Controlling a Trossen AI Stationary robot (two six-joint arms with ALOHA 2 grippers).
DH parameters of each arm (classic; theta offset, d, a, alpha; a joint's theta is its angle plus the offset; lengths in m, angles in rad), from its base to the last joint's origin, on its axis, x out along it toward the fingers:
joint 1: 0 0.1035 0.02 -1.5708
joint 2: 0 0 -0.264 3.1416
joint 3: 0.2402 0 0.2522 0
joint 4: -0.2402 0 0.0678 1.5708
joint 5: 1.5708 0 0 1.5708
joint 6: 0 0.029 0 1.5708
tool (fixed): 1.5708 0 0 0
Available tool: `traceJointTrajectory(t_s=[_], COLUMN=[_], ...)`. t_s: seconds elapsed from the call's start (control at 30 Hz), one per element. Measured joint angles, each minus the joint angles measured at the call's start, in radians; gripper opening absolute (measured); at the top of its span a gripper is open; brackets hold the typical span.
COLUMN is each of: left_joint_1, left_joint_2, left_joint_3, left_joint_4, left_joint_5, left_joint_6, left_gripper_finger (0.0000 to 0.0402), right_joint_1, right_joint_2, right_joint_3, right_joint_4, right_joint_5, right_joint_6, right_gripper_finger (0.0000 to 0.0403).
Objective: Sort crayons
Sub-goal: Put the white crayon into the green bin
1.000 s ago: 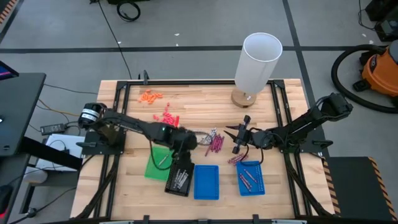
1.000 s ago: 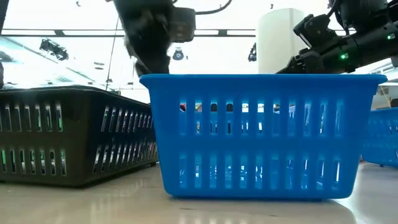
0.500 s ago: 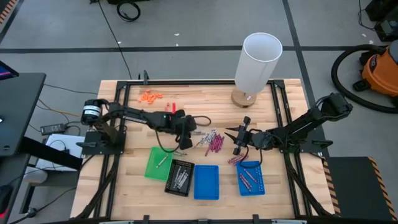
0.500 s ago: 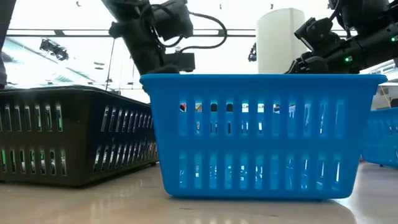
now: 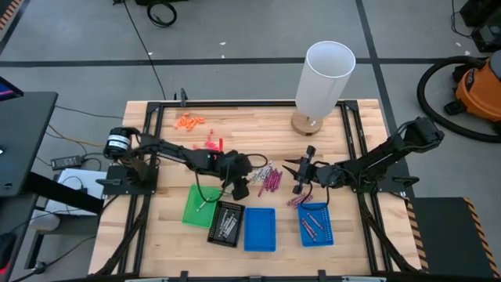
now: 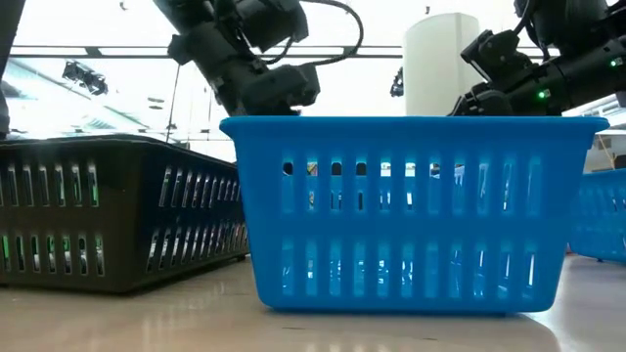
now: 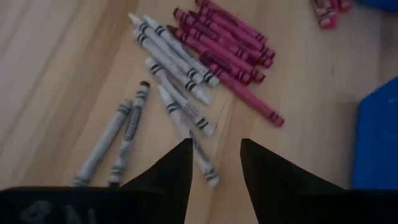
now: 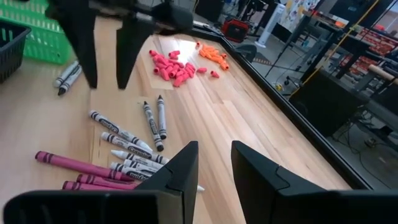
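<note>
In the middle of the high view the crayons (image 5: 266, 177) lie loose on bare wood, with open board above them up to the red pieces (image 5: 212, 144) and orange pieces (image 5: 189, 121) at upper left. The left gripper (image 5: 239, 188) hangs just left of the pile, its fingers parted, and the right gripper (image 5: 300, 177) just right of it, fingers parted too, so both sides are taken. Below the pile the green tray (image 5: 199, 205), black tray (image 5: 226, 223) and two blue trays (image 5: 260, 229) form a row. The white cylinder (image 5: 323, 80) blocks the upper right.
</note>
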Motion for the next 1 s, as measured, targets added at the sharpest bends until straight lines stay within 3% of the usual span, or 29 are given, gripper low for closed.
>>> traceJointTrajectory(t_s=[0.43, 0.67, 1.0], left_joint_1=[-0.028, -0.049, -0.052], left_joint_2=[0.070, 0.138, 0.156], left_joint_3=[-0.001, -0.001, 0.000], left_joint_4=[0.041, 0.096, 0.041], left_joint_5=[-0.132, -0.138, -0.155], left_joint_6=[-0.097, -0.113, -0.127], left_gripper_finger=[0.0144, 0.0144, 0.0144], right_joint_1=[-0.001, -0.001, 0.000], right_joint_2=[0.000, 0.000, 0.000], right_joint_3=[0.000, 0.000, 0.000], right_joint_4=[0.000, -0.002, -0.002], right_joint_5=[-0.019, -0.019, -0.019], right_joint_6=[0.001, 0.001, 0.001], right_gripper_finger=[0.0105, 0.0105, 0.0105])
